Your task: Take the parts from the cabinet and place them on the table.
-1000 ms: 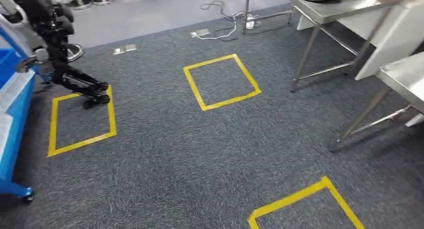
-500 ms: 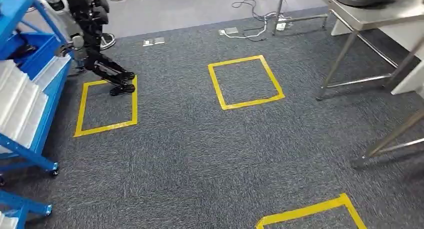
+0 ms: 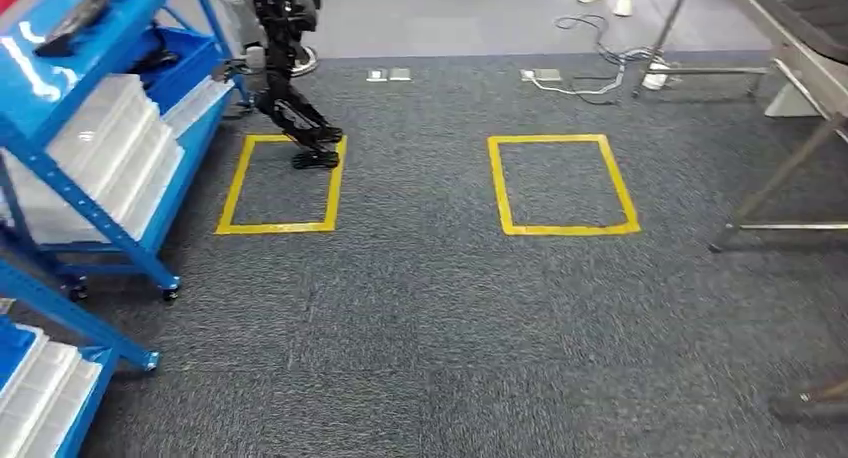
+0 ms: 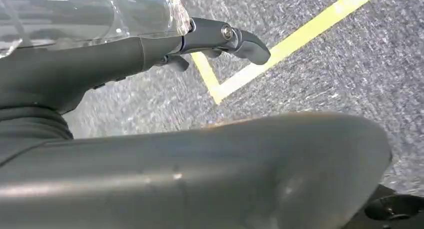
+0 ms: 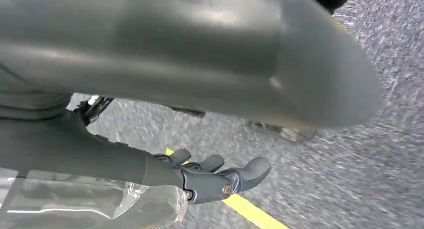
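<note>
Blue cabinet (image 3: pixel 95 168) nearby, nothing picked yet: left hand (image 4: pixel 220 39) and right hand (image 5: pixel 215 176) spread, holding nothing (tabletop (image 3: pixel 800 48) far right).

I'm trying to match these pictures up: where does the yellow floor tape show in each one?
Head view: two yellow tape squares, upper half.
Left wrist view: a taped corner, upper right.
Right wrist view: a short strip, bottom edge.
Shared landmark: the grey carpet; which square is unclear.
</note>
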Tool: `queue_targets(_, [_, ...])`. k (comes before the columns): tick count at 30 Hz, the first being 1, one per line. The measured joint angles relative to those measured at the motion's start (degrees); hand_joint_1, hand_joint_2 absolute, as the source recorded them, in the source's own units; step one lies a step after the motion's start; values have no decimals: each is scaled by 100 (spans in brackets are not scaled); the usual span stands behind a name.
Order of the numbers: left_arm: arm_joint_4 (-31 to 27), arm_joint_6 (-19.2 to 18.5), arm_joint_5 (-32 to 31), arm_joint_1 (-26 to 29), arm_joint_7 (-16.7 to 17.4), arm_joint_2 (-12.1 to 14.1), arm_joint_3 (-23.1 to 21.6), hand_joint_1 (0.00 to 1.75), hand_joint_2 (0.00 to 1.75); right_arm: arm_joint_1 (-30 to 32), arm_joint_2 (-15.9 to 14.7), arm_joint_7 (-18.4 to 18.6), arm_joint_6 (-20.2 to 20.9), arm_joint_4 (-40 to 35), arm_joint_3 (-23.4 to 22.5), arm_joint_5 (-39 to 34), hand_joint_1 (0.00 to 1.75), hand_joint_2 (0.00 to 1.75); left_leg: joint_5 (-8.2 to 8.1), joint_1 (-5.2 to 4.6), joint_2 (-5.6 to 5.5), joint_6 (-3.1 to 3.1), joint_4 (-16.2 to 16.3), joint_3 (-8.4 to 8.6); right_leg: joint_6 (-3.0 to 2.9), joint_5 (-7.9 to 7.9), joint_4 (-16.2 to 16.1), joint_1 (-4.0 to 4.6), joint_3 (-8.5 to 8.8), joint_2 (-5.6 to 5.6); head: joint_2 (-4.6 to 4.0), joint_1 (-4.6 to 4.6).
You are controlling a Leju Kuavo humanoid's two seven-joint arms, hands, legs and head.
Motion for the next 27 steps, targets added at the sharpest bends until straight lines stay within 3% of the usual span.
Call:
queue_targets(3, [0,7,0,50,-7,0,-2,0,0,-21,2,7,0,0,0,-2,0,0,29,63,-150,-102,-69,-32,-122,-4,1,64,12,-195,0,2])
queue_targets(4, [0,7,2,64,-7,-2,-7,0,0,-37,11,7,0,0,0,0,0,0,4,74,-82,-116,-27,-33,-166,19,-20,26,15,-283,0,2])
queue_targets(5, [0,7,2,58,-7,-13,-15,0,0,-39,2,4,-4,0,-2,0,0,0,-89,38,290,-142,145,-104,-191,7,-21,32,29,-333,0,-15])
queue_targets(6, [0,7,2,22,-4,-13,-20,0,0,-33,2,-2,-2,0,-2,4,0,0,-275,40,496,-168,500,-277,-228,-7,-21,44,42,-419,0,-46])
queue_targets(8, [0,7,7,-15,-4,-11,-20,0,0,-7,4,0,-2,0,-2,7,0,0,-688,45,644,-206,1482,-787,-259,-36,-20,64,56,-604,0,-46])
queue_targets(9, [0,7,9,-6,-4,-11,-24,0,0,0,2,0,-2,0,0,7,0,0,-779,53,660,-212,1851,-990,-265,-51,-20,67,65,-697,0,-48])
queue_targets(10, [0,5,9,20,-4,-11,-33,0,0,-1,2,0,-2,0,0,7,0,0,-718,56,674,-213,1886,-1028,-262,-67,-20,67,78,-766,0,-48])
queue_targets(11, [0,4,9,36,-4,-11,-37,0,0,-4,2,-2,-2,0,0,7,0,0,-557,57,692,-206,1653,-921,-256,-83,-20,67,98,-825,0,-48])
queue_targets(12, [0,4,9,39,-4,-11,-37,0,0,-8,4,-2,-2,0,0,7,0,0,-329,53,729,-189,1214,-695,-247,-103,-20,69,127,-893,0,-50])
queue_targets(13, [0,4,9,30,-4,-11,-39,0,0,-12,4,-2,-2,0,0,7,0,0,-76,35,847,-152,624,-400,-229,-127,-21,75,166,-963,0,-50])
queue_targets(14, [0,7,9,15,-4,-9,-39,0,0,-13,7,-2,-2,0,0,7,0,0,82,-9,1114,-78,129,-131,-206,-154,-25,83,206,-1030,0,-50])
queue_targets(15, [0,7,9,-5,-4,-11,-41,0,0,-13,13,-4,-2,0,-2,9,0,0,64,-53,1232,-53,22,-104,-158,-199,-9,132,233,-1085,0,-46])
queue_targets(16, [0,7,9,-4,-4,-11,-42,0,0,-17,11,-4,-2,0,-2,9,0,0,68,-59,1126,-39,24,-112,-135,-209,-26,120,254,-1116,0,-46])
queue_targets(18, [0,7,11,18,-2,-9,-42,0,0,-42,13,-7,-2,0,0,9,0,0,51,-78,1021,-2,20,-144,-89,-219,-82,111,306,-1235,0,-46])
queue_targets(19, [0,7,11,27,0,-7,-44,0,0,-60,15,-7,0,-2,2,9,0,0,93,-57,945,44,-60,-90,-43,-234,-105,135,352,-1260,0,-46])
queue_targets(20, [0,7,11,44,0,-9,-44,0,0,-64,13,-9,0,-2,2,9,0,0,128,-7,873,56,-110,-39,-17,-291,-27,91,351,-971,0,-44])
queue_targets(21, [0,4,9,29,0,-11,-46,0,0,-61,13,-11,0,-2,2,9,0,0,131,11,812,83,-129,-28,-22,-484,255,98,214,-699,-2,-39])
queue_targets(22, [0,4,9,5,0,-11,-48,0,0,-51,13,-7,0,0,0,9,0,0,134,15,731,105,-127,-25,-17,-725,716,100,-12,-603,0,-29])
queue_targets(24, [0,7,11,-8,0,-11,-46,0,0,-13,7,-4,0,0,2,9,0,0,121,10,569,124,-121,-21,-10,-1031,1573,100,-479,-575,0,-28])
queue_targets(25, [0,7,11,3,0,-11,-46,0,0,-3,4,-4,0,0,2,9,0,0,116,11,479,124,-118,-16,-8,-998,1732,97,-610,-575,0,-28])
queue_targets(26, [0,7,11,14,0,-11,-48,0,0,-3,4,-7,0,0,2,9,0,0,112,20,391,120,-116,-6,0,-816,1583,85,-596,-574,0,-28])
queue_targets(27, [0,6,11,22,0,-11,-50,0,0,-7,-2,-7,0,0,2,9,0,0,102,31,297,104,-112,10,5,-526,1189,72,-457,-565,-2,-26])
